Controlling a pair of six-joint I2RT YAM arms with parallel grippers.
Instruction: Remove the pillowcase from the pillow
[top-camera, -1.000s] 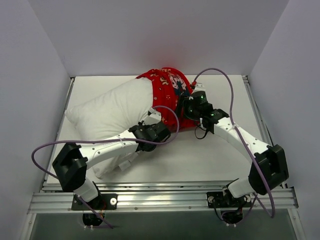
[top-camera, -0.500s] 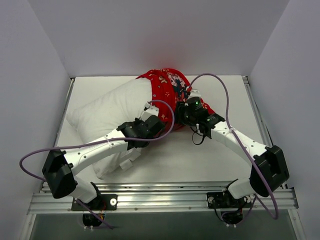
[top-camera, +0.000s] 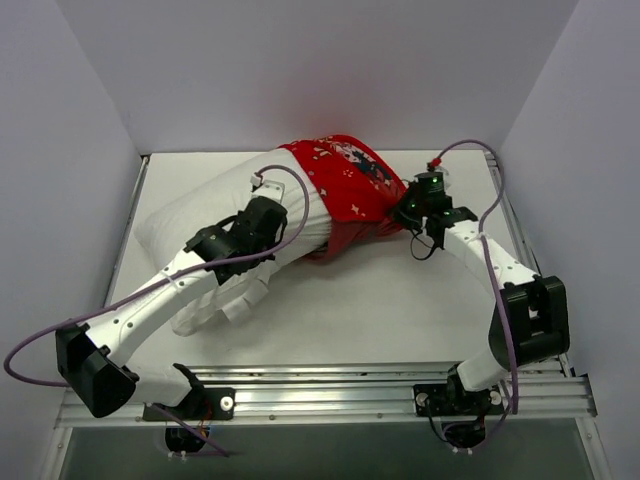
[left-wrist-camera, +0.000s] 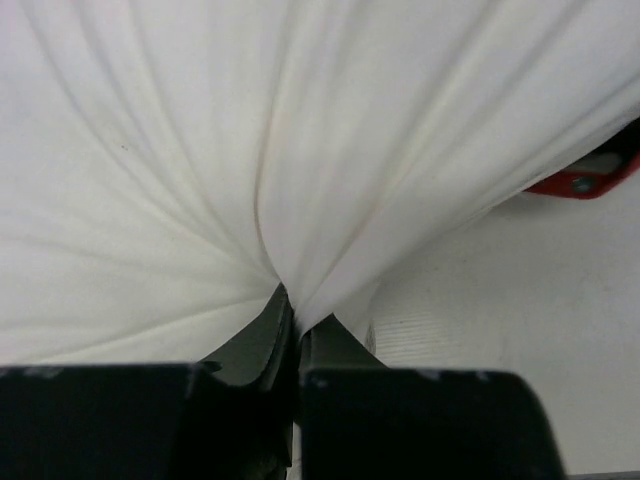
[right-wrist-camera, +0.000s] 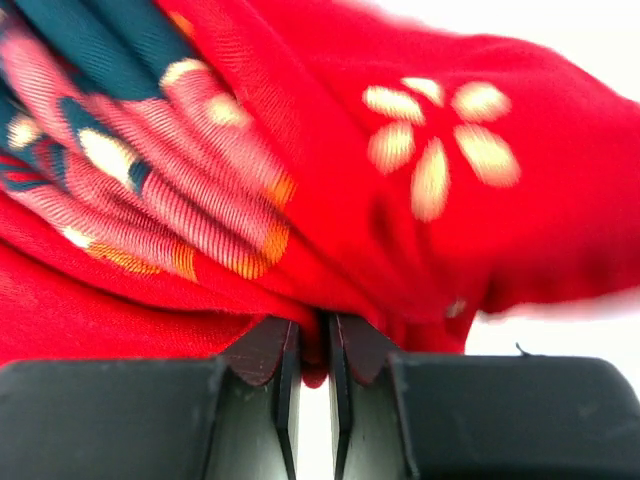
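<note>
The arms have drawn apart: left gripper (left-wrist-camera: 293, 322) pinches the plump white pillow (left-wrist-camera: 200, 150), right gripper (right-wrist-camera: 312, 348) pinches the bunched, flower-printed red pillowcase (right-wrist-camera: 400, 240) above the counter (top-camera: 400, 310).

The left gripper's (left-wrist-camera: 293, 322) two black fingers are pressing together at the bottom centre, pinching a fold of the plump white fabric pillow (left-wrist-camera: 250, 150) between them. The white cloth is filling most of the view, its creases fanning out from the pinch upward and to both sides. At the right edge a thin strip of the bright red fabric pillowcase (left-wrist-camera: 585, 184) is peeking out under the pillow, just above the pale textured table surface (left-wrist-camera: 500, 345).
</note>
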